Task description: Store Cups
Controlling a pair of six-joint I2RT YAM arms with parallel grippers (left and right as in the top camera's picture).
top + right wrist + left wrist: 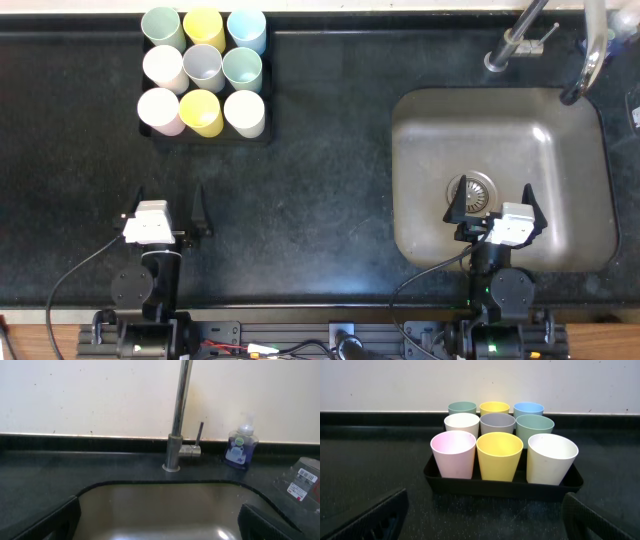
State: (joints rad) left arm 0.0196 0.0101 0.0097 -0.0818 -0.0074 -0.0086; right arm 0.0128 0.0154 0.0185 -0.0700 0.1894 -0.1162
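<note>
Several pastel cups stand upright in a three-by-three block inside a black tray (206, 140) at the counter's back left. The front row holds a pink cup (453, 453), a yellow cup (499, 455) and a cream cup (551, 458). White, grey, green, yellow and blue cups sit behind them. My left gripper (168, 205) is open over the bare counter, well short of the tray (500, 489), with nothing between its fingers. My right gripper (492, 203) is open above the steel sink (420, 130), also holding nothing.
A tall tap (178, 420) rises behind the sink basin (165, 505), with a blue soap bottle (240, 447) beside it. A dark speckled counter (320, 200) stretches between the tray and the sink. The sink drain (474, 188) lies just ahead of the right gripper.
</note>
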